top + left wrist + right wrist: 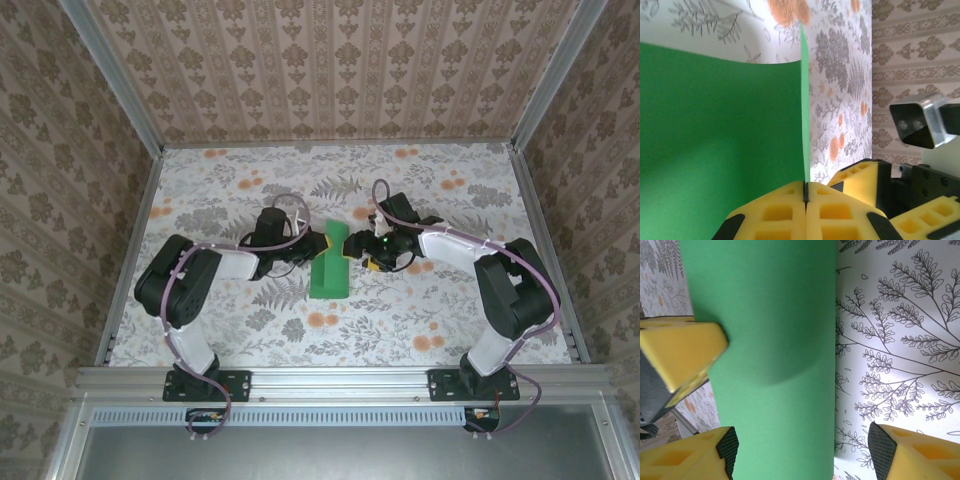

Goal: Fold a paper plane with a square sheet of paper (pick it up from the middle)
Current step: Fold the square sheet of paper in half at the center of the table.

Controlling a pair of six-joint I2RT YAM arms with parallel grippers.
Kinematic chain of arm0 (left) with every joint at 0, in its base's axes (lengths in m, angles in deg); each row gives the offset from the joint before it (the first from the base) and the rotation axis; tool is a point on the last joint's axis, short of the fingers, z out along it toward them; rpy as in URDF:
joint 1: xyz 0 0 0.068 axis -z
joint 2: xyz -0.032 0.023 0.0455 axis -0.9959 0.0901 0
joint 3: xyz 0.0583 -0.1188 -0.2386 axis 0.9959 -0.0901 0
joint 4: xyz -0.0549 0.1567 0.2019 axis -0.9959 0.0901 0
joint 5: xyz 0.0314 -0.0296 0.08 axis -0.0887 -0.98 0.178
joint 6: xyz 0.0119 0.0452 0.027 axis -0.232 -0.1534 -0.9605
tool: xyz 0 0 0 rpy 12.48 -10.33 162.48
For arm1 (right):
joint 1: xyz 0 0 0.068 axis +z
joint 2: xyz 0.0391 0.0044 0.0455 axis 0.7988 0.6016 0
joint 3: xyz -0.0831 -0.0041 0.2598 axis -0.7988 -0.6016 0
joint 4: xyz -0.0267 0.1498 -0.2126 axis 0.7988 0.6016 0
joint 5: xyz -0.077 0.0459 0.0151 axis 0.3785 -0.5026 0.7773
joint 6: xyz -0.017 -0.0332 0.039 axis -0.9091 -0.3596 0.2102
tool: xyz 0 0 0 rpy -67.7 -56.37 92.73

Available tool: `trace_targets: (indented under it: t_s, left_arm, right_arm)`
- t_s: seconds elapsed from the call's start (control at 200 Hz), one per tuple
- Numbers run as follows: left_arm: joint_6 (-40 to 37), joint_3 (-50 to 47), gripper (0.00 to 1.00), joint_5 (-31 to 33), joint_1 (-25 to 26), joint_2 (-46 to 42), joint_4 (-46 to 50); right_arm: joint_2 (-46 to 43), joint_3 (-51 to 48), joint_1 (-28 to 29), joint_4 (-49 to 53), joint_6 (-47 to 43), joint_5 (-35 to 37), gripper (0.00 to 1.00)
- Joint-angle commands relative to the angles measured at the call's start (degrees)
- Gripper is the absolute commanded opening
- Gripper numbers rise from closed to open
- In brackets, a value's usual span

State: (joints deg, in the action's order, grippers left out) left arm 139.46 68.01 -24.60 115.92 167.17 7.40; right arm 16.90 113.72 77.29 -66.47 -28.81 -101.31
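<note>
The square sheet of paper (330, 264) is bright green and stands bent double in the middle of the table, narrow at its far end and wider toward me. My left gripper (311, 244) is shut on its edge. In the left wrist view the yellow fingertips (805, 192) press together with the thin paper edge (804, 100) running up from between them. My right gripper (359, 250) is open on the other side. In the right wrist view its black pads (882, 450) straddle the green sheet (775, 340) without touching it. A paper plane is out of view.
The floral tablecloth (450, 300) lies bare around the paper. Patterned walls (330, 70) close in the back and both sides, and a metal rail (340, 378) runs along the near edge. The two wrists are close together over the middle.
</note>
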Motion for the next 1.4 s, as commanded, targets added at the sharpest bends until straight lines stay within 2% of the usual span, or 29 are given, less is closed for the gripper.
trace_targets:
  t_s: [0.0,0.19,0.495,0.79,0.935,1.02,1.15,1.23,1.25,1.395]
  left_arm:
    - [-0.97,0.27,0.00,2.59,-0.20,0.75,0.16]
    - [-3.69,0.27,0.00,4.66,-0.81,0.12,5.40]
    - [-8.86,0.94,0.00,7.06,-2.04,-1.62,13.28]
    - [-10.66,1.55,0.00,8.24,-2.48,-1.53,14.99]
    - [-10.84,1.93,0.00,7.95,-2.69,-1.81,15.73]
    - [-10.78,2.64,0.09,7.16,-2.92,-2.24,16.71]
    - [-10.77,2.88,0.32,7.09,-3.94,-4.66,18.50]
    - [-10.43,2.50,0.41,7.35,-4.55,-6.48,19.43]
    - [-10.41,2.34,0.44,7.47,-6.27,-7.09,19.71]
    - [-12.02,1.95,0.59,9.22,-9.04,-10.97,23.95]
  right_arm:
    - [2.33,2.21,0.28,2.90,-3.70,-0.95,0.72]
    - [6.56,5.30,0.50,3.02,-4.45,-3.60,0.68]
    - [11.89,10.10,2.05,4.26,-3.65,-2.90,0.62]
    - [15.80,12.92,2.75,6.24,-3.02,-1.06,0.57]
    - [17.30,13.63,2.79,8.11,-2.92,1.20,0.51]
    - [17.91,13.41,2.88,8.70,-2.70,3.03,0.49]
    - [19.04,13.17,3.30,10.11,-2.61,6.31,0.46]
    - [19.96,12.93,3.58,10.51,-2.48,8.04,0.46]
    - [20.15,12.82,3.65,10.72,-2.52,8.49,0.46]
    - [21.32,12.94,3.63,12.24,-2.79,11.57,0.45]
